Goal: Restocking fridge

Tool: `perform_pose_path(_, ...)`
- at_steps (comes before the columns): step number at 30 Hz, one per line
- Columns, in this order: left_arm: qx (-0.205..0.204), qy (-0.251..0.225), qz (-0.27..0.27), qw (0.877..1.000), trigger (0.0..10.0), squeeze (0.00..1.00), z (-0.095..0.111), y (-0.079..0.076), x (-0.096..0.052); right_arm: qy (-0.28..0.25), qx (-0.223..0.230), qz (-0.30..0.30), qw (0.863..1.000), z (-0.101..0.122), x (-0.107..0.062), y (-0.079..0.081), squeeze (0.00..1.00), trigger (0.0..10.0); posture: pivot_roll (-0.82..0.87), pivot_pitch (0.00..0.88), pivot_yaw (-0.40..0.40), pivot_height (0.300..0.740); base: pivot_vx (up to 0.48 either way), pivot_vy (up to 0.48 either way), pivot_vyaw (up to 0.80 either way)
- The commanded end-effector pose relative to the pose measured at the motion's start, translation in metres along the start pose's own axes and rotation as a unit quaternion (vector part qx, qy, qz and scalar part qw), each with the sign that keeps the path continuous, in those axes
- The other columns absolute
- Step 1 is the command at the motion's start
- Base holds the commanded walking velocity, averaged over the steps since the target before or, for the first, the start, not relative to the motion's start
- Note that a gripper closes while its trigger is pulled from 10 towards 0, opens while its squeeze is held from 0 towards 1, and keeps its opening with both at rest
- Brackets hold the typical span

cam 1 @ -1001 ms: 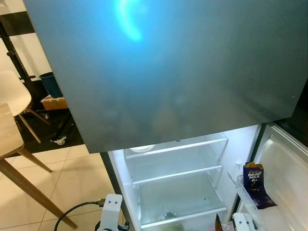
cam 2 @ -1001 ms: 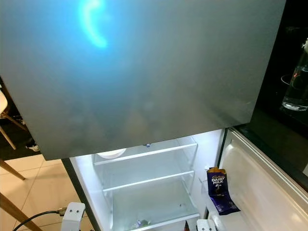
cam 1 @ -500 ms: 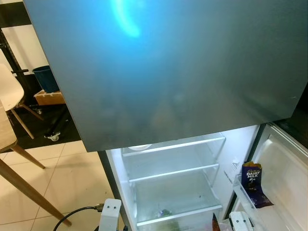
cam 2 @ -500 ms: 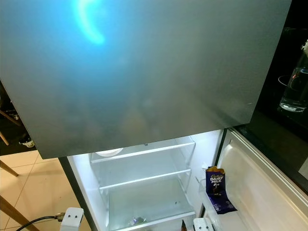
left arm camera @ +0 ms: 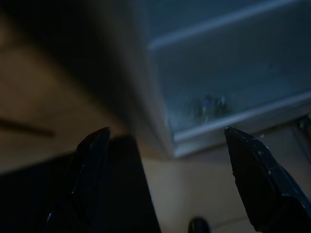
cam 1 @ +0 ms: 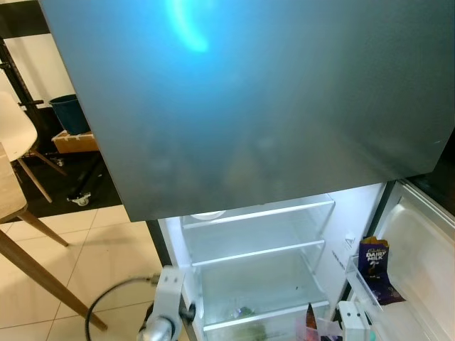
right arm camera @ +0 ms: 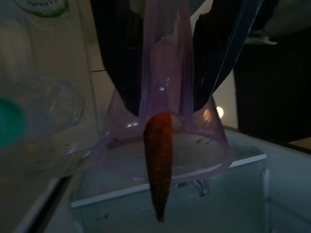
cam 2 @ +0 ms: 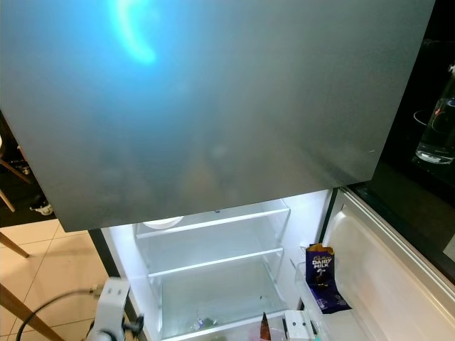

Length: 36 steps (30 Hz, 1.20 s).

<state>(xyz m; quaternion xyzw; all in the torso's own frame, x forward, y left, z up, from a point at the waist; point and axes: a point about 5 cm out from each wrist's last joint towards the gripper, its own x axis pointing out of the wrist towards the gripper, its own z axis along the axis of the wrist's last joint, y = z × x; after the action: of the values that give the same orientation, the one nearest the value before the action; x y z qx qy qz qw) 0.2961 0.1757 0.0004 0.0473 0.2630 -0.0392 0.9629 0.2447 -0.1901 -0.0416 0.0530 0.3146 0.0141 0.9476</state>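
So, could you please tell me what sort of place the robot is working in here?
Most likely a home kitchen or dining area. An open fridge with lit glass shelves holds a Dairy Milk chocolate bag in its door, the floor is beige tile, and a wooden table leg stands at the left.

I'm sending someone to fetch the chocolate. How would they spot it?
Find the open lower fridge compartment under the big grey upper door. On its swung-open door, to the robot's right, a door shelf holds the chocolate pouch upright. It is the purple packet printed "Dairy Milk".
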Motion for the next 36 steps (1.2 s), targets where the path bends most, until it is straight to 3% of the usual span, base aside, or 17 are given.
perform_pose_path(1,0.018,0.036,-0.003,0.999,10.0,0.0,-0.022,0.004,-0.006,-0.066,-0.014,0.003,0.998,0.032,0.006,0.001,0.0,10.0,-0.06,0.075,0.032,0.74,0.0,0.0,0.0)
perform_pose_path(2,0.018,0.036,-0.003,0.999,10.0,0.0,-0.022,0.004,-0.006,-0.066,-0.014,0.003,0.998,0.032,0.006,0.001,0.0,10.0,-0.06,0.075,0.032,0.74,0.0,0.0,0.0)
perform_pose_path(5,-0.003,0.082,0.011,0.997,10.0,0.0,-0.057,0.007,-0.02,-0.031,-0.016,-0.003,0.999,0.001,-0.004,-0.004,0.0,10.0,-0.07,0.081,0.035,0.74,0.0,0.0,0.0)
perform_pose_path(7,-0.005,0.095,0.016,0.995,10.0,0.0,-0.066,0.009,-0.024,-0.021,-0.014,-0.006,1.0,-0.008,-0.008,-0.006,0.0,10.0,-0.07,0.081,0.035,0.74,0.0,0.0,0.0)
perform_pose_path(16,-0.005,0.106,0.021,0.994,10.0,0.0,-0.07,0.011,-0.026,-0.019,-0.015,-0.002,1.0,-0.009,-0.008,-0.006,0.0,10.0,-0.07,0.086,0.027,0.74,0.0,0.0,0.0)
perform_pose_path(22,-0.007,0.076,0.023,0.997,10.0,0.0,-0.05,0.012,-0.018,-0.041,-0.016,0.001,0.999,0.009,-0.002,-0.003,0.0,10.0,-0.06,0.086,0.027,0.74,0.0,0.0,0.0)
perform_pose_path(24,-0.001,0.076,0.023,0.997,10.0,0.0,-0.049,0.014,-0.017,-0.076,0.004,0.024,0.997,0.025,0.002,0.003,0.0,10.0,-0.07,0.089,0.033,0.74,0.0,0.0,0.0)
perform_pose_path(31,-0.003,0.079,0.024,0.997,10.0,0.0,-0.053,0.015,-0.02,-0.085,0.023,0.109,0.99,0.031,0.004,0.018,0.0,10.0,-0.07,0.098,0.035,0.74,0.0,0.0,0.0)
perform_pose_path(36,-0.004,0.083,0.024,0.996,10.0,0.0,-0.056,0.015,-0.021,-0.04,-0.026,0.173,0.984,0.017,0.001,0.03,0.0,10.0,-0.07,0.101,0.034,0.74,0.0,0.0,0.0)
